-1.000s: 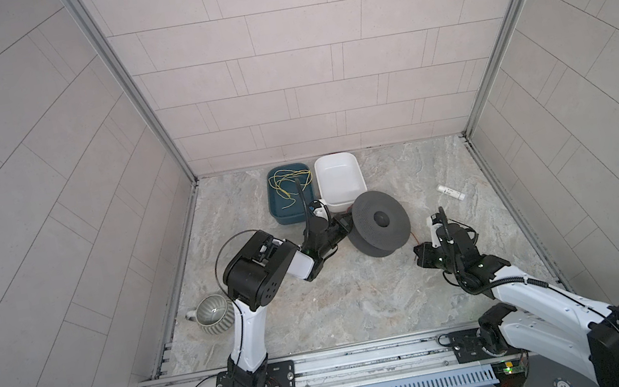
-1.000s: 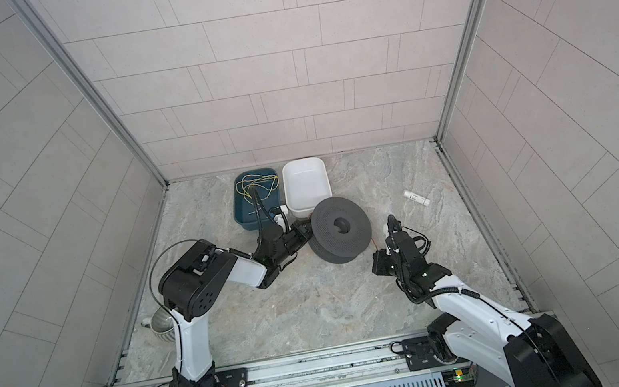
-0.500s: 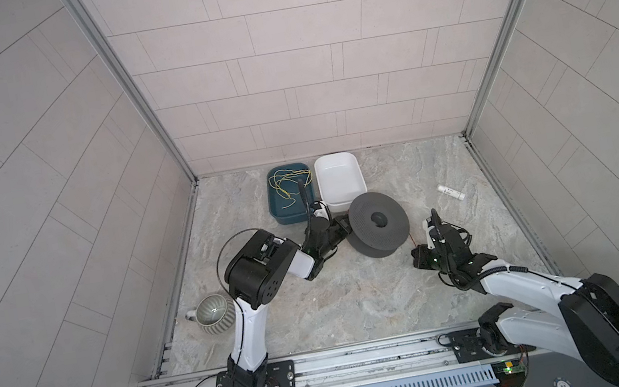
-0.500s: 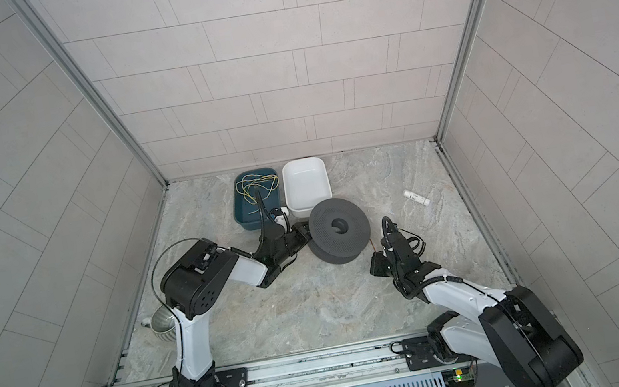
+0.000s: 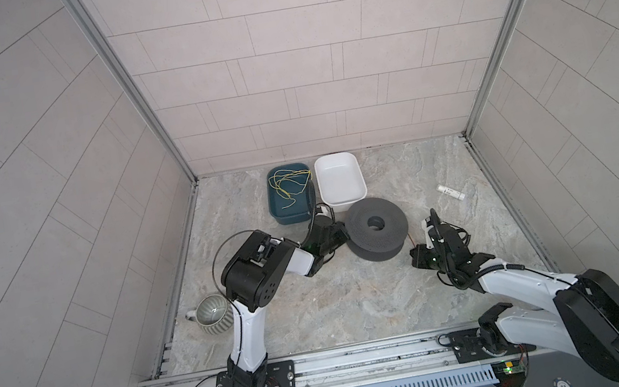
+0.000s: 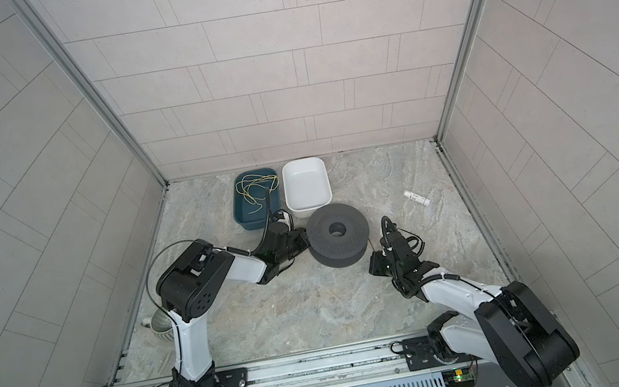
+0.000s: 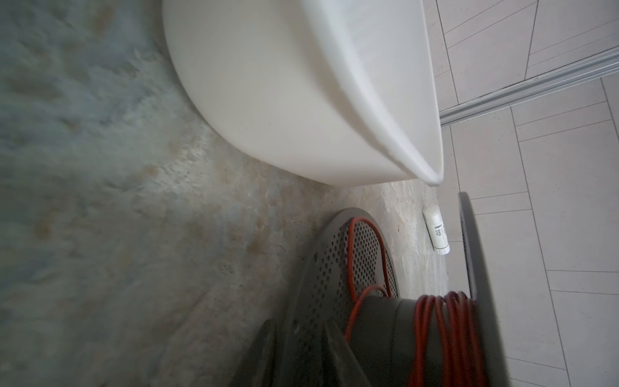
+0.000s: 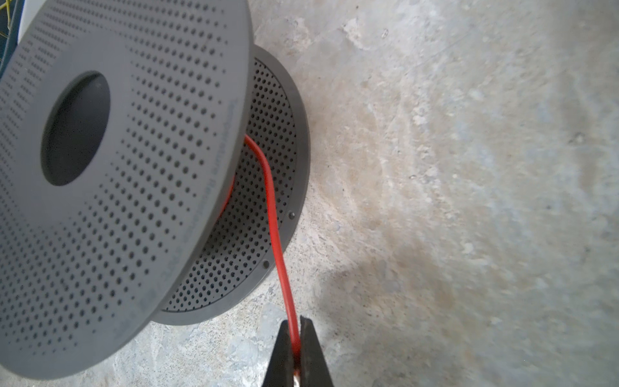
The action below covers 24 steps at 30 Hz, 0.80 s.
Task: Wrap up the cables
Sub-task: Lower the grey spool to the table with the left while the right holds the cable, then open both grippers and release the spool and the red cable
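Red-orange wire [image 8: 272, 207]: the free run leaves the core of the grey perforated spool [image 5: 377, 230] between its two flanges, bends once just outside the hub, then goes nearly straight to the right gripper [image 8: 295, 348]. In both top views that line points from the spool's right side toward the right and the front rail. The rest sits as several side-by-side turns around the hub [image 7: 442, 335], plus one looser loop against the lower flange. The wire is thin, glossy and unkinked.

The spool lies flat on the marble floor [image 5: 338, 303] with its hub hole up, just in front of the white tub [image 5: 341, 181].

Right arm is sharply folded, its elbow out to the right, fingertips pinched tight on the wire's end.

Left arm has its elbow folded and forearm low, with the left gripper [image 5: 342, 235] at the spool's left edge. Its jaws are apart, straddling the lower flange rim; contact is unclear.
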Tool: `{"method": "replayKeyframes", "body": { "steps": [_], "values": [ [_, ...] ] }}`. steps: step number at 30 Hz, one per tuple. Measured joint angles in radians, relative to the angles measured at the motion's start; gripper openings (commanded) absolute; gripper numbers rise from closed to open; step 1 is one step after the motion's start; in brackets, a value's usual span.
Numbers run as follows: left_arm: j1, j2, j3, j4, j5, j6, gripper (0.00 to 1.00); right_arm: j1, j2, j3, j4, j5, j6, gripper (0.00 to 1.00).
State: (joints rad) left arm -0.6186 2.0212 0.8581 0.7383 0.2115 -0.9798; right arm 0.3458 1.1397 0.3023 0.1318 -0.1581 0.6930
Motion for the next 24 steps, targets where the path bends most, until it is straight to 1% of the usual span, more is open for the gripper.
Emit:
{"method": "replayKeyframes", "body": {
  "steps": [6, 14, 24],
  "values": [
    [0.017, -0.039, 0.000, -0.090, 0.002, 0.031, 0.29, 0.000, -0.001, 0.000, -0.007, -0.007, 0.000, 0.08],
    [0.042, -0.143, -0.016, -0.180, 0.015, 0.084, 0.31, 0.000, -0.018, 0.000, -0.038, -0.013, -0.007, 0.18],
    [0.062, -0.238, -0.068, -0.241, 0.025, 0.126, 0.33, 0.000, -0.018, 0.001, -0.039, -0.013, -0.013, 0.20]
  ]
}}
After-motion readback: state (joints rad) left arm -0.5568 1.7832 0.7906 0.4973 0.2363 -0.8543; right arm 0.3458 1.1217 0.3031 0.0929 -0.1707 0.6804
